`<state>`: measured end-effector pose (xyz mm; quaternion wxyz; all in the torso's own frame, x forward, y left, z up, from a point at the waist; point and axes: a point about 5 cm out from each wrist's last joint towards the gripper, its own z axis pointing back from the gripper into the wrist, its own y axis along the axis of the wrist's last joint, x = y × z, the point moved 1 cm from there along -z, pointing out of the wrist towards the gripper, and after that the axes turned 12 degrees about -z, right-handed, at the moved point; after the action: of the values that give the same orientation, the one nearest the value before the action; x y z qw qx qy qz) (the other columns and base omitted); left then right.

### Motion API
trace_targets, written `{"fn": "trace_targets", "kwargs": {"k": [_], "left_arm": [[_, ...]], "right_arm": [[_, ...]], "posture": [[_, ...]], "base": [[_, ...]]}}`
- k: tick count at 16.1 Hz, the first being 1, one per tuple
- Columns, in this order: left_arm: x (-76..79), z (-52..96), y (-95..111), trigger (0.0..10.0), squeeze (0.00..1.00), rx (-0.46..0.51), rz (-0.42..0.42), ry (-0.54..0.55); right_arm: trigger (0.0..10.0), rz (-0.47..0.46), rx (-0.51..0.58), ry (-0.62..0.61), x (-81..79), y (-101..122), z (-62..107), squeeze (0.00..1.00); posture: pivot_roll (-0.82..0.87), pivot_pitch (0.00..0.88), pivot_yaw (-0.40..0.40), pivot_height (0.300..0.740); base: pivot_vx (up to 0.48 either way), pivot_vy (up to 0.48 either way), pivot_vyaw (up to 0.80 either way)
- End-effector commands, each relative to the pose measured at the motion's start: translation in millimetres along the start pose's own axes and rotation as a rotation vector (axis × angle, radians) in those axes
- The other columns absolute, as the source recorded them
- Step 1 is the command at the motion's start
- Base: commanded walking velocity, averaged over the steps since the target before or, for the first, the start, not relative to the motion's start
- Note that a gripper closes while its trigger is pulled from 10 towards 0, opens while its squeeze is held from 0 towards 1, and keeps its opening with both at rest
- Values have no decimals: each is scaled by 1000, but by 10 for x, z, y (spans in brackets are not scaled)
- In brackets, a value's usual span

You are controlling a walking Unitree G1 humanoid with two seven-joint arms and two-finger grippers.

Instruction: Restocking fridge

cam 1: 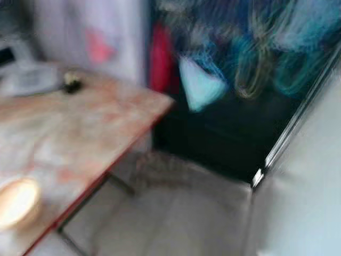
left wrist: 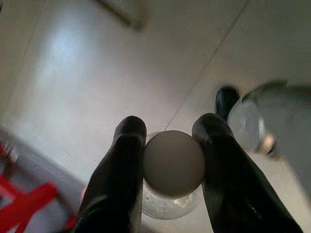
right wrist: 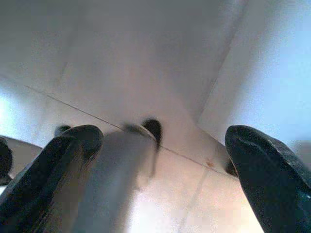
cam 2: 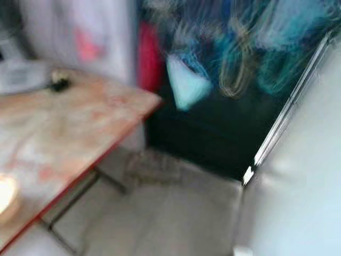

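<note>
The head views are very blurry. A table (cam 1: 80, 128) with a pale, pinkish marbled top and a red edge fills the 9 o'clock side. At its far end, near 10 o'clock, sits a small dark thing (cam 1: 72, 81) beside a white thing (cam 1: 29, 79) — both too fuzzy to name. At 7 o'clock on the table a round, glowing light shape (cam 1: 18, 202) shows. Past the table, at 12 o'clock, is a dark space with blue-green swirly blurs (cam 1: 256, 58), a red strip (cam 1: 160, 58) and a pale blue patch (cam 1: 201, 85). A big white panel (cam 1: 303, 176) with a shiny metal edge runs down the 3 o'clock side; I cannot tell if it is the fridge door. The floor (cam 1: 176, 213) at 6 o'clock is pale tile.

In the left wrist view, the left gripper (left wrist: 174, 141) is squeezed tight on the white lid of a clear container — one black finger presses on each side of it. Just behind the lid is the see-through round container (left wrist: 167, 206), maybe a jar or bottle. A blurry clear and silver shape (left wrist: 272, 121) hangs near the other finger, over pale floor tiles.

In the right wrist view, the right gripper (right wrist: 165, 145) has its fingers spread wide apart with nothing between them. A blurry silver limb (right wrist: 116, 179) shows beside one finger, above the tiled floor.
</note>
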<state>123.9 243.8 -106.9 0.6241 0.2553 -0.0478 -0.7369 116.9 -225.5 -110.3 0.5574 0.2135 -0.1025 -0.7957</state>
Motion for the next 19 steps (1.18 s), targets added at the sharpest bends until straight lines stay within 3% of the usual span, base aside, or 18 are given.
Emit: {"fn": "trace_targets", "kwargs": {"k": [1, 8, 13, 17, 19], "left_arm": [[-71, 7, -57, 10000, 0, -15, -7, 15], [-78, 8, -64, 10000, 0, -18, -3, 19], [-93, 11, -89, 10000, 0, -27, 28, 25], [-161, 16, -121, 10000, 0, -33, 19, 26], [-176, 16, -116, 10000, 0, -29, -5, 21]], "right_arm": [[10000, 0, 2, 15, -60, 9, -20, 0], [10000, 12, -27, 57, -84, -8, -20, 0], [10000, -3, -13, 55, -81, -1, -19, 0], [10000, 4, -26, 56, -79, -10, -19, 0], [10000, 18, -35, 54, -76, -13, -19, 0]], "posture": [[118, 0, -44, 740], [117, 0, -45, 740], [116, 0, -46, 740], [116, 0, -46, 740], [116, 0, -46, 740]], "base": [[0, 0, -763], [0, 0, -760], [0, 0, 0], [0, 198, 0], [0, 0, -694]]}}
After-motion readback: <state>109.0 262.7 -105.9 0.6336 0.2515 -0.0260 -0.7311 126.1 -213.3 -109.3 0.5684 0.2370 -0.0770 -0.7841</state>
